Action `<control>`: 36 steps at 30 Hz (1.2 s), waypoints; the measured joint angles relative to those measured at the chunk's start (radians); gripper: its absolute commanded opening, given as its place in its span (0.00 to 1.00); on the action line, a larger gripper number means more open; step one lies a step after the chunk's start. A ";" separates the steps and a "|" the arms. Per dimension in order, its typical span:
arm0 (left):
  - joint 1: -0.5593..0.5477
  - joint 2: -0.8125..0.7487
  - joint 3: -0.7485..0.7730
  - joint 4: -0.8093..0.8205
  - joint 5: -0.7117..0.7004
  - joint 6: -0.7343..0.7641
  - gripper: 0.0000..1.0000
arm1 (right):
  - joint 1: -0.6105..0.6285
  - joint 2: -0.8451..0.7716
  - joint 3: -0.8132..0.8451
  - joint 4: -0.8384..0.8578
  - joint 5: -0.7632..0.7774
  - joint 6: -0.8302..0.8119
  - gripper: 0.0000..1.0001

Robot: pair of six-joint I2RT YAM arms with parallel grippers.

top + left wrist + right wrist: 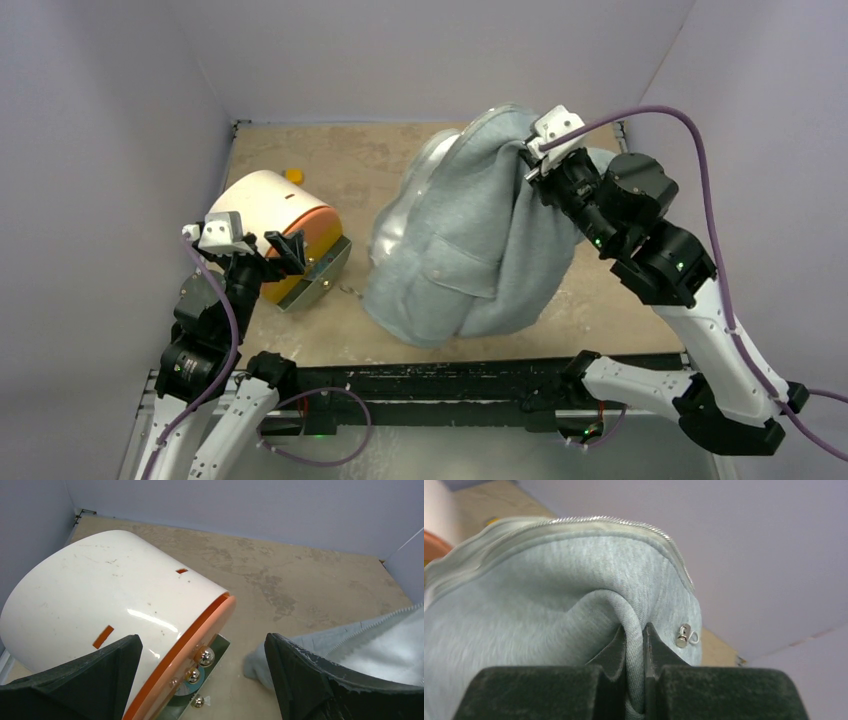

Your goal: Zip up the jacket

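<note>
Lifting the jacket (470, 240), right gripper (635, 645) pinches a fold.

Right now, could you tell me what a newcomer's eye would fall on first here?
The grey jacket hangs unzipped mid-table, a fold pinched in the right gripper. On the left, a white drum with an orange rim lies on its side beside the open left gripper.
</note>
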 measured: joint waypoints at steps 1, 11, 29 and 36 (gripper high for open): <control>0.000 0.000 0.000 0.000 0.000 0.000 1.00 | -0.001 -0.011 -0.037 0.041 0.030 -0.027 0.00; 0.000 0.004 0.000 0.000 0.000 0.000 1.00 | -0.009 -0.083 -0.322 0.202 -0.102 -0.155 0.00; 0.000 0.009 0.000 0.000 0.000 -0.001 1.00 | -0.010 -0.313 -0.469 0.330 -0.594 -0.327 0.01; 0.000 0.020 0.000 0.000 0.000 -0.002 1.00 | -0.006 -0.189 -0.560 0.460 -0.543 -0.380 0.03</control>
